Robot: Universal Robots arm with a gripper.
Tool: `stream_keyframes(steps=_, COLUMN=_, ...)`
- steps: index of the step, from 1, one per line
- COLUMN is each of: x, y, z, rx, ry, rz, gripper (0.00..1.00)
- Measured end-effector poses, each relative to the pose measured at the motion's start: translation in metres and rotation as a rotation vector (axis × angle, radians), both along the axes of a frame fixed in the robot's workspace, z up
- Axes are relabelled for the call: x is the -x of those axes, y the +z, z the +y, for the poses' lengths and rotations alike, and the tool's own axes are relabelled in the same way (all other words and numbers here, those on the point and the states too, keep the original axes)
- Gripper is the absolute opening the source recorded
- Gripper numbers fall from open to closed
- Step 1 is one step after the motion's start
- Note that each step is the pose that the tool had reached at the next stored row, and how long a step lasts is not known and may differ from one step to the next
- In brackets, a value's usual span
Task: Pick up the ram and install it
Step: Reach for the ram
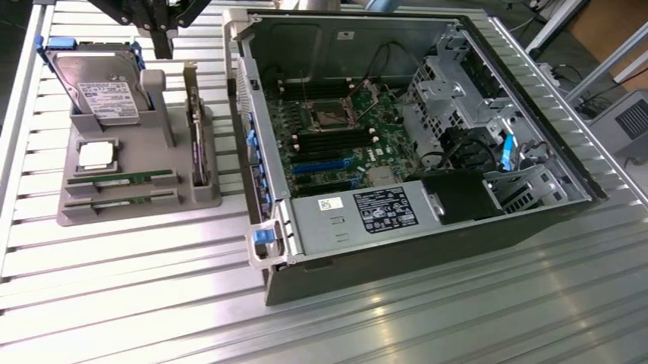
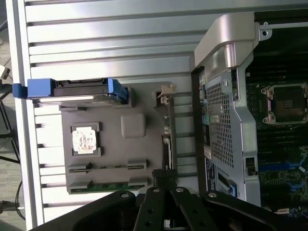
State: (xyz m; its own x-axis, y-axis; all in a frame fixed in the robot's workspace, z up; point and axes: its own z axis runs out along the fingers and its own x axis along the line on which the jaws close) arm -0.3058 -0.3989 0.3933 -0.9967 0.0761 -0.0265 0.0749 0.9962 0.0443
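Over the grey holder (image 1: 197, 199) the gripper (image 1: 163, 51) was cut off at the picture's edge, its slots hid the lower parts of both ram sticks (image 1: 121, 181), and the label on the hard drive (image 1: 99, 91) was too small to read.

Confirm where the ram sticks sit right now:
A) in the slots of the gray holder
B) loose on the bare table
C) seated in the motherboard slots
A: both ram sticks stand on edge in the slots of the gray holder, just below the processor chip.

The slatted table (image 1: 132, 292) bears a gray holder (image 1: 136, 214) and computer case (image 1: 426, 256).
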Motion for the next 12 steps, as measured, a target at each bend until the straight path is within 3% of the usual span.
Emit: stream_keyframes(steps=12, x=0.024, y=0.0, z=0.0, rx=0.0, ry=0.0, rz=-0.0008, gripper=0.11)
